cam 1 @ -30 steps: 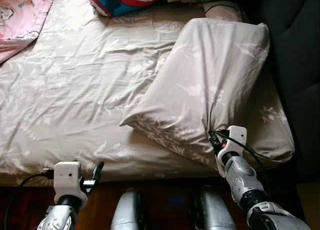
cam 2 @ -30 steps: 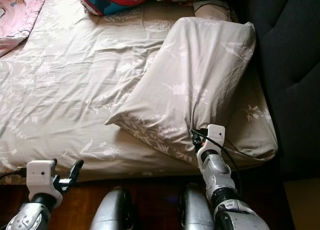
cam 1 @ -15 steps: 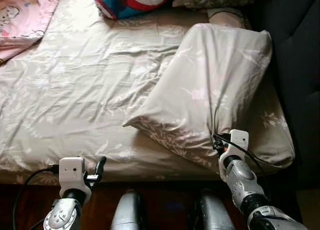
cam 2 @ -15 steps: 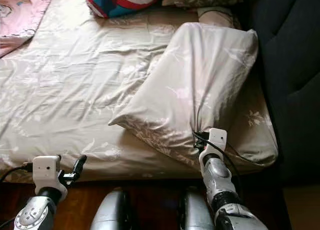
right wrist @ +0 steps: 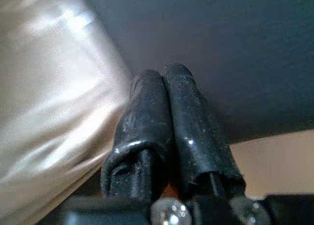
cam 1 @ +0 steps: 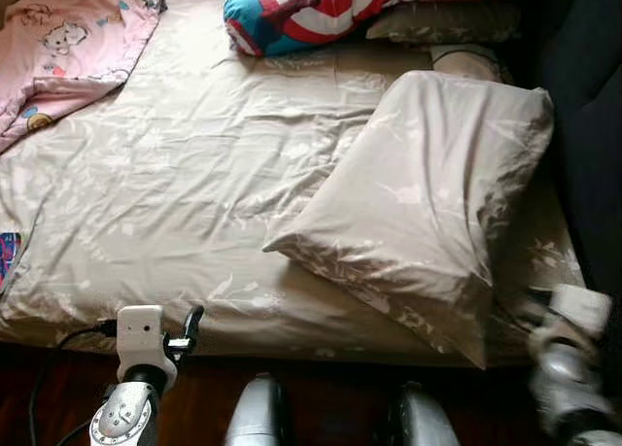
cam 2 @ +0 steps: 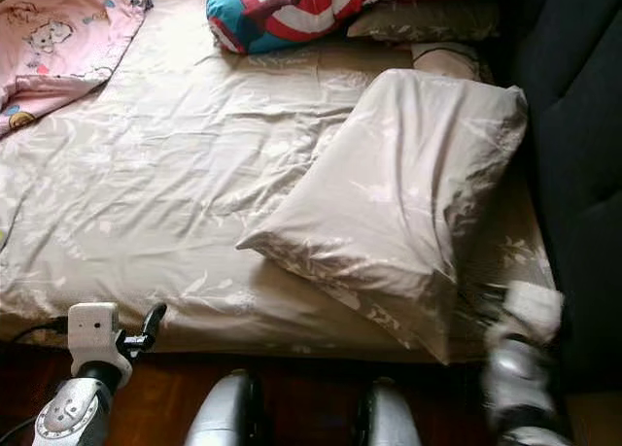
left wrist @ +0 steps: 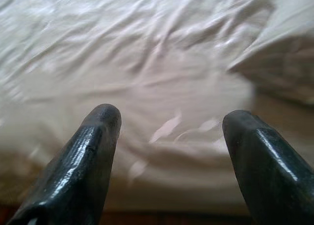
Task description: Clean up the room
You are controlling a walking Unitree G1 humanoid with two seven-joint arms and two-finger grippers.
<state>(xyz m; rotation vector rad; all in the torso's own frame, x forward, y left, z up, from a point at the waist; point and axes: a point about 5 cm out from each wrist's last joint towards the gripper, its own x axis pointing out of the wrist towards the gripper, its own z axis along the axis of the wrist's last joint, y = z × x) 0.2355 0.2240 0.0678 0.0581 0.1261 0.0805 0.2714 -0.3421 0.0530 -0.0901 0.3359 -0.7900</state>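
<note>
Beside pillow (cam 1: 428, 203), right tool (right wrist: 167, 75) closed, left tool (left wrist: 169, 119) spread

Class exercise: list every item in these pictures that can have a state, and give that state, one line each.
Beige pillow: lying flat on the bed, free of both end effectors.
Bed sheet: spread out, wrinkled.
Pink blanket: crumpled at the bed's corner.
Left end effector: open, empty.
Right end effector: shut, empty.

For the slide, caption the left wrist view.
Left gripper open, its two black fingers spread over the rumpled beige floral sheet, a pillow alongside.
</note>
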